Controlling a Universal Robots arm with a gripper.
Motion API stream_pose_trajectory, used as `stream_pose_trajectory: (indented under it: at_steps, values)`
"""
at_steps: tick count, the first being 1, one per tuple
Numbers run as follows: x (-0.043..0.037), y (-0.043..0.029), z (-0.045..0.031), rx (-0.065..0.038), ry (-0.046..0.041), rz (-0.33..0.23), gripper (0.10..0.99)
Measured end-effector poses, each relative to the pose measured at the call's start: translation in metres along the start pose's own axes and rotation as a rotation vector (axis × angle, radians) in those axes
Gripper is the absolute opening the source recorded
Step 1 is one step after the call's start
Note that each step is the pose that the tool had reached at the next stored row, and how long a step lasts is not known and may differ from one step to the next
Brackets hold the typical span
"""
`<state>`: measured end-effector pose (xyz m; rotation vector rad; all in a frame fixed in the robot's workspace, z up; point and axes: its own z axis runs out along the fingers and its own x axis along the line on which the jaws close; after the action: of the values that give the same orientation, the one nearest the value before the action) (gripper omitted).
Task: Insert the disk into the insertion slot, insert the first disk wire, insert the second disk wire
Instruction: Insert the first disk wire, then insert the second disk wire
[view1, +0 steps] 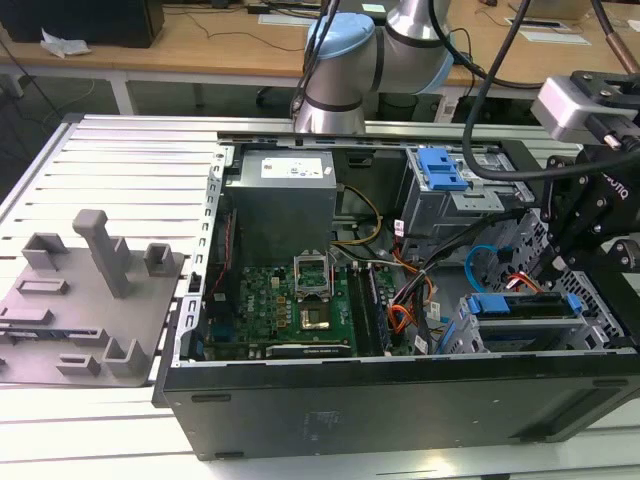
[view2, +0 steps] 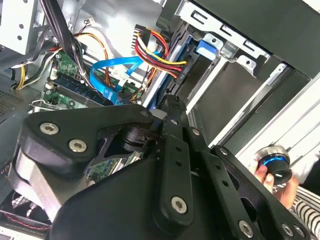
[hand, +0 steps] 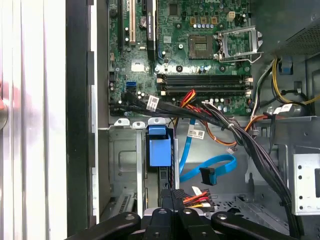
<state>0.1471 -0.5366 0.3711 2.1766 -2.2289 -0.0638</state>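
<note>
Open black steel tower case (view1: 400, 410) on its side on a ribbed aluminium table (view1: 130, 170), with a bare green motherboard (view1: 290, 300) inside. One disk (view1: 525, 305): a black slab between glossy blue plastic carrier ends. It is seated in the insertion slot (hand: 125, 170), a grey sheet-metal bay at the case's near corner on the exterior view's right. A second, taller grey cage (view1: 450, 205) stands at the case's far edge and carries one blue latch (view1: 440, 168). Two cables counted by the drive. First disk wire (hand: 197, 198): thin red, orange and yellow strands, fanned flat, ending at the drive's rear just beside the fingertips. Second disk wire (hand: 210, 167): a flat, shiny light-blue ribbon curled in one loop, its black plug lying apart from the drive. One arm (view1: 400, 40), silver tubes with pale blue joint caps, reaches from the far edge across the case and bends down over the disk's corner, wrist pointing into the case. Gripper (hand: 172, 194): matt black linkage bars with round bolt heads. Its two fingers are pressed together with no gap, tips at the drive's rear beside the red-orange strands; whether they pinch those strands is hard to make out. One grey moulded fixture plate (view1: 80, 300) sits on the table beyond the case's edge on the exterior view's left.
</note>
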Motion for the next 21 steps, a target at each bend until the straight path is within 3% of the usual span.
stream_pose_trajectory:
  at_steps: [8,11,13,16,21]
  values:
    - [0.0,0.0004,0.0,0.0,0.0,0.0,0.114]
    - [0.0,0.0004,0.0,0.0,0.0,0.0,0.302]
    - [-0.0017,0.0006,0.0001,0.0,0.0,0.0,0.302]
    - [-0.0086,0.0007,0.0001,0.0,0.0,0.0,0.302]
    - [-0.0302,0.0012,0.0003,0.0,0.0001,0.0,0.302]
